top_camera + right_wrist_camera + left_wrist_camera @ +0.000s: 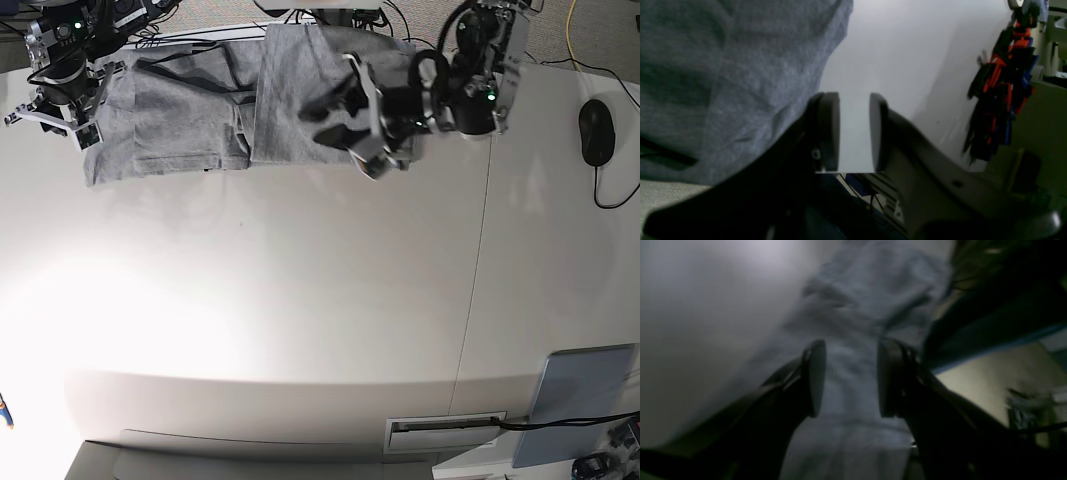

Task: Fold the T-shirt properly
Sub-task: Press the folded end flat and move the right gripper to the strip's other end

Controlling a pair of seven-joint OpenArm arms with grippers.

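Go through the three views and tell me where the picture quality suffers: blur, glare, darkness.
Left wrist view: dim and soft, the T-shirt smeared, the left gripper nearly black. Right wrist view: sharper cloth weave, pale table washed out. Base view: strong glare on the table's lower left, edges bowed by the wide lens.

The left wrist view is dim and smeared; the T-shirt there is a soft grey blur, its weave and edges lost. In the base view the left gripper covers part of the cloth, and any lettering is hidden. The right wrist view cuts the shirt at its top and left edges. The right gripper is large there and plain to see.
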